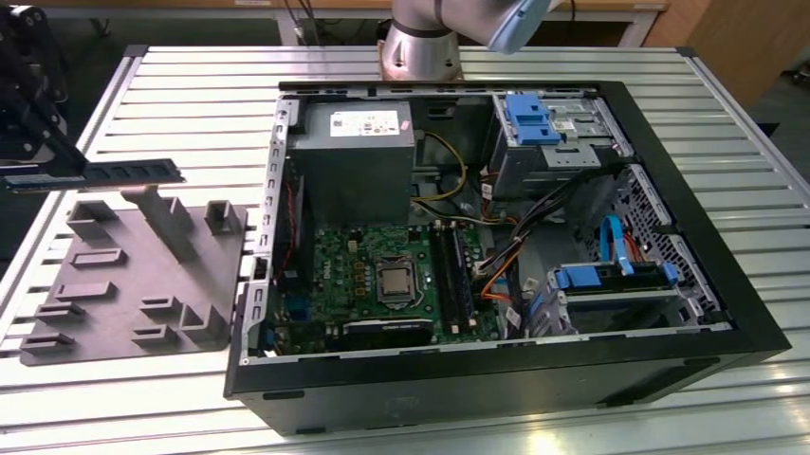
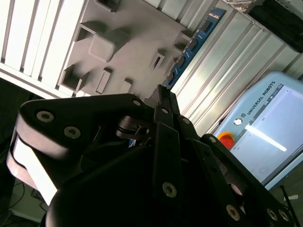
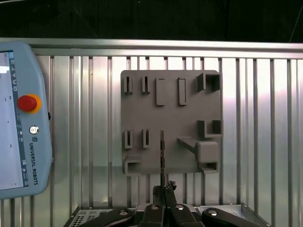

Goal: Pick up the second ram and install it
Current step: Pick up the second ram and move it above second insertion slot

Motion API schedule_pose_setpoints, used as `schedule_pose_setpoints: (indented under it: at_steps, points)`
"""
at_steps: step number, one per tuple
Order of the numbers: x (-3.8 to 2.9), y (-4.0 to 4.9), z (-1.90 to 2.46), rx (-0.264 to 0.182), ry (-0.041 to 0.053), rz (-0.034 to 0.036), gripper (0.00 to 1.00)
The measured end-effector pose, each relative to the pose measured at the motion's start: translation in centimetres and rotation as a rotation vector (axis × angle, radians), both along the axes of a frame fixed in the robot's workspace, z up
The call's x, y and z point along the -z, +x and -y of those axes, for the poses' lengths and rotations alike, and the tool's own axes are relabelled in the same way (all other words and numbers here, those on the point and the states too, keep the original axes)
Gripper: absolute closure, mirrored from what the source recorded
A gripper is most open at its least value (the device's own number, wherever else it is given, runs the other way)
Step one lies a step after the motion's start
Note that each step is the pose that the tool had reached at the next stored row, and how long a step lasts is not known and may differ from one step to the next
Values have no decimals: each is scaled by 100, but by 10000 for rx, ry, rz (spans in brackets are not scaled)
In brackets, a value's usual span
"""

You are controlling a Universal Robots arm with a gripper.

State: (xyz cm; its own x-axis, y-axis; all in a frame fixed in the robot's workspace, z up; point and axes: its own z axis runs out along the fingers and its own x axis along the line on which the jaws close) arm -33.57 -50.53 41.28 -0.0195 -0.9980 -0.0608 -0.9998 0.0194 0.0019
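Observation:
The second ram [image 1: 133, 173] is a slim dark stick held level in the air, over the far edge of the grey moulded tray [image 1: 127, 284] at the exterior view's left. My black gripper [image 1: 53, 171] is shut on it. In the first wrist view the ram [image 3: 162, 151] appears edge-on, running out from my gripper [image 3: 163, 188] over the tray [image 3: 189, 113]. In the second wrist view the ram [image 2: 194, 42] looks blue with dark chips, beyond the gripper [image 2: 162, 92] and beside the tray [image 2: 123, 42].
An open computer case [image 1: 708, 313] lies at the exterior view's right, with the motherboard [image 1: 367, 275], its long memory slots [image 1: 453, 275] and a grey power supply [image 1: 348, 152] inside. A teach pendant [image 3: 19, 118] lies on the slatted table [image 1: 190, 85] beside the tray.

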Motion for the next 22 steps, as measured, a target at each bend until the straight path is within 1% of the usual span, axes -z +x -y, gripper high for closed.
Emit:
schedule_pose_setpoints:
  at_steps: [7,22]
  points:
    - [2,115,0,0,0,0,88]
    - [7,411,0,0,0,-1,88]
